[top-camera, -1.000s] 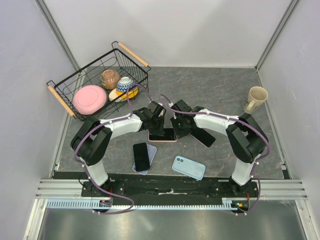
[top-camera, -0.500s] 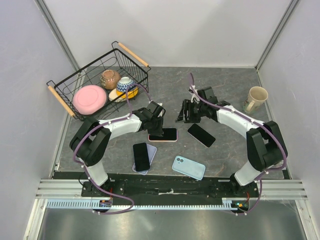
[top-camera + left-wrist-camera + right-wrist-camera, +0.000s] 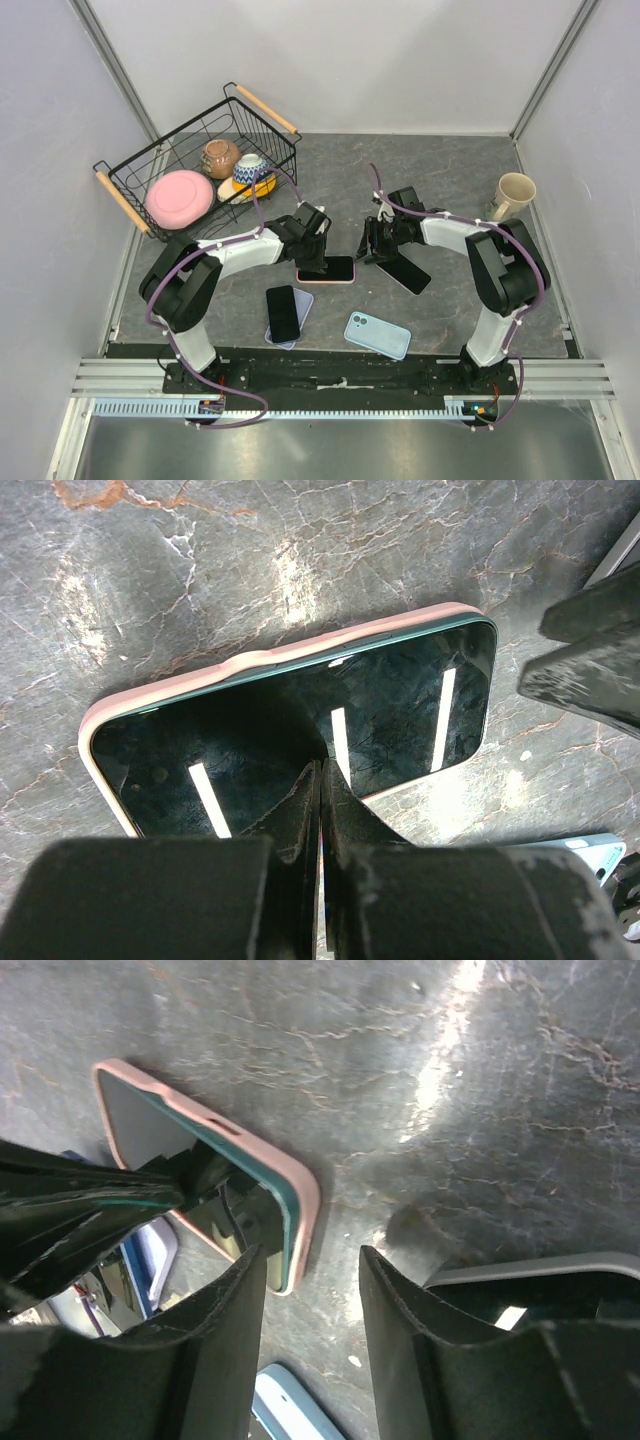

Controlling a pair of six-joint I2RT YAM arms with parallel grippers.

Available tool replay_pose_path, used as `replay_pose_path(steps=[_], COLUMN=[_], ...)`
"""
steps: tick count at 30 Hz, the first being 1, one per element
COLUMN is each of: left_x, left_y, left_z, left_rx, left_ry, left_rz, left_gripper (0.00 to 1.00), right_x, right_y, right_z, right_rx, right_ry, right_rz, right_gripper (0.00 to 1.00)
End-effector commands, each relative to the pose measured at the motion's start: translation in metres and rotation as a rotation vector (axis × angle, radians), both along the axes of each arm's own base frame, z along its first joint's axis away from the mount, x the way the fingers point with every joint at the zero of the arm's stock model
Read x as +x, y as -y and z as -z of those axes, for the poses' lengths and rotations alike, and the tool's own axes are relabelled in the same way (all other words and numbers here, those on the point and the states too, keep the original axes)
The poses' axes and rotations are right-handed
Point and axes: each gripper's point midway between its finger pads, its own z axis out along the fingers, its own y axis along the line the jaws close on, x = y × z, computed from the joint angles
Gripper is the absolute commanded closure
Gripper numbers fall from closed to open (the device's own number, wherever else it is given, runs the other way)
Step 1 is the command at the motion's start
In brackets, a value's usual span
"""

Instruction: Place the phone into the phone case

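A dark-screened phone (image 3: 400, 710) lies in a pink phone case (image 3: 250, 664) on the grey table, with a teal edge showing along the case's far rim. My left gripper (image 3: 322, 772) is shut, its tips pressing down on the screen near the middle (image 3: 317, 256). My right gripper (image 3: 312, 1256) is open just to the right of the case's end (image 3: 303, 1207). Nothing lies between its fingers, and it hovers over bare table (image 3: 374, 246).
A bare black phone (image 3: 403, 271) lies right of my right gripper. Another phone on a lavender case (image 3: 285, 313) and a light blue case (image 3: 377, 335) lie nearer the bases. A wire basket (image 3: 130, 195) with dishes stands back left, a cream mug (image 3: 512, 197) at the right.
My right gripper drew back from the cased phone, opened, and has come back down beside its right end. My left gripper stayed shut on the screen.
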Motion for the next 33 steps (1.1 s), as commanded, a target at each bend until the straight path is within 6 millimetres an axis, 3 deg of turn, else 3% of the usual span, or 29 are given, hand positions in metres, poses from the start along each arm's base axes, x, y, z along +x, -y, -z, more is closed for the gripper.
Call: replay_pose_path(steps=[1, 12, 23, 33], left_x=[-0.011, -0.012, -0.011, -0.012], left_y=[-0.027, -0.028, -0.028, -0.028], left_z=[0.019, 0.019, 0.020, 0.021], left_rx=[0.128, 0.130, 0.133, 0.136], left_ry=[-0.024, -0.028, -0.030, -0.032], left_rz=[0.009, 0.012, 0.011, 0.014], left_gripper=[0.98, 0.98, 0.98, 0.98], right_x=[0.003, -0.005, -0.007, -0.015], right_y=[-0.003, -0.012, -0.002, 0.013], right_z=[0.010, 0.033, 0.067, 0.091], right_rx=[-0.014, -0.043, -0.143, -0.348], right_ry=[-0.008, -0.058, -0.103, -0.125], right_rz=[-0.046, -0.072, -0.047, -0.045], right_gripper=[0.53, 0.60, 0.69, 0.73])
